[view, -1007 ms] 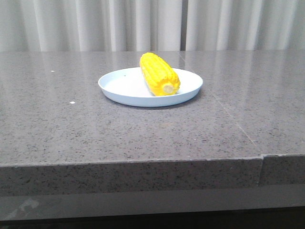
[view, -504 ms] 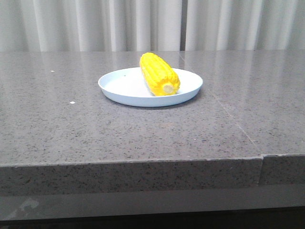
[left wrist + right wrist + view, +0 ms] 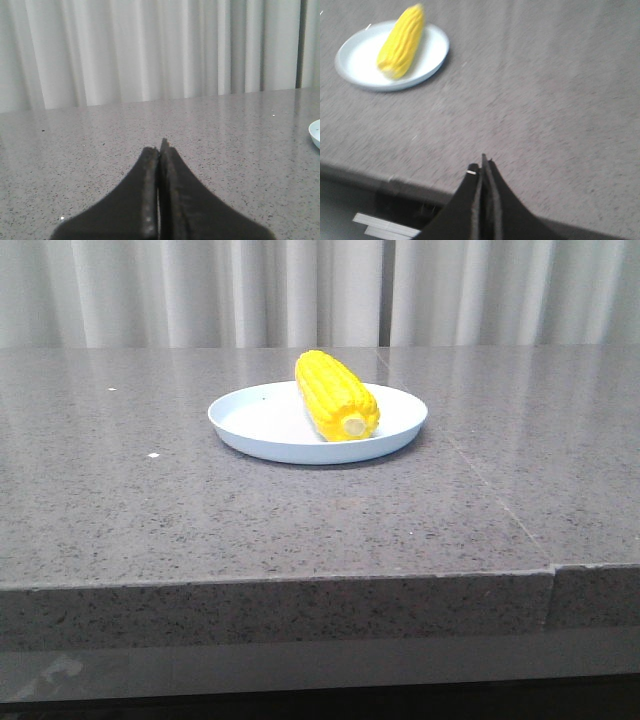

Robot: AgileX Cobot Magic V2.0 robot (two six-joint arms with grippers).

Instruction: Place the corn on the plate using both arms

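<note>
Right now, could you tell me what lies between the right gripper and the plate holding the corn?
Only bare grey tabletop, in the right wrist view, lies between the right gripper and the plate.

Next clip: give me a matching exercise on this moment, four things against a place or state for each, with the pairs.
Things:
1. corn
2. plate
3. left tool
4. right tool

States:
A. shut, over the table's near edge
B. lying on the plate
C. on the grey table, holding the cob
D. shut, empty, plate rim just at the frame's edge

Pairs: 1-B, 2-C, 3-D, 4-A

Front and right wrist views share the plate (image 3: 250, 418).
</note>
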